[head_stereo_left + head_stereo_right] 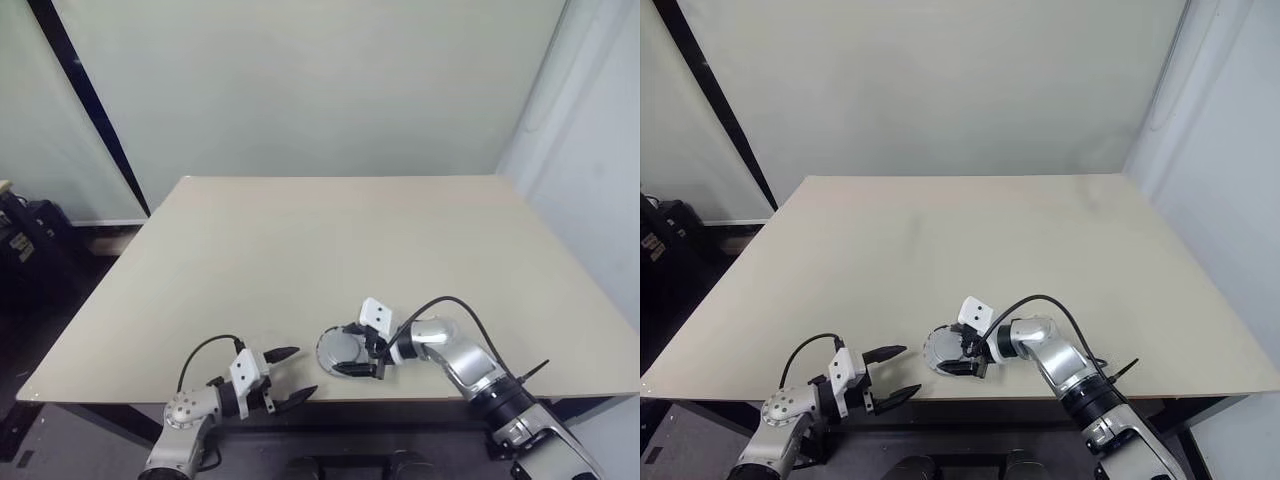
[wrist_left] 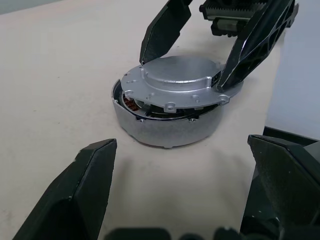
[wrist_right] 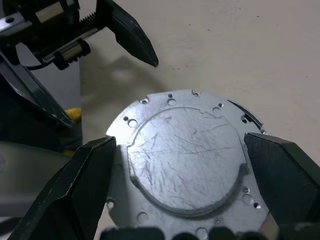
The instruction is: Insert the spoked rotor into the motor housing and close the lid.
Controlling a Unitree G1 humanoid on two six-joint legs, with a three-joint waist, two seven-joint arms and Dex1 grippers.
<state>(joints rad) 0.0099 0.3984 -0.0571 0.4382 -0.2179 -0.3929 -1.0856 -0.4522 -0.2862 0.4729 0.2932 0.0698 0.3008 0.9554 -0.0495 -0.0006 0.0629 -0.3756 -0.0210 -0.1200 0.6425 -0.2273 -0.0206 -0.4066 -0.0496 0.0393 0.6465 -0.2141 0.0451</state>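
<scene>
Head views — a beige, matte rectangular table [image 1: 330, 250] stands before pale walls. The housing [image 1: 341, 351], a shallow round silver casing, sits near the table's front edge, at about 6 o'clock on the tabletop. The right gripper [image 1: 352, 349] reaches in from 3 o'clock with its black fingers spread wide on either side of the casing; whether they touch it cannot be told here. The left gripper [image 1: 291, 375] hangs at the table's front edge, at 8 o'clock from the housing, its tapered fingers wide apart and holding nothing.

Left wrist view — the housing [image 2: 167, 131] shows a grainy cast wall. The lid [image 2: 175, 85], a smooth silver disc with a raised centre and small rim holes, rests on top, skewed and slightly tilted, leaving a gap where copper-brown windings show. The right gripper's fingers [image 2: 165, 30] stand at the lid's far rim, one on each side.

Right wrist view — the lid [image 3: 187, 160] has a scratched, brushed metal face with a stepped round boss. The right gripper's fingers [image 3: 75, 195] flank its rim, spread wide. The left gripper [image 3: 107, 75] lies beyond, open.
</scene>
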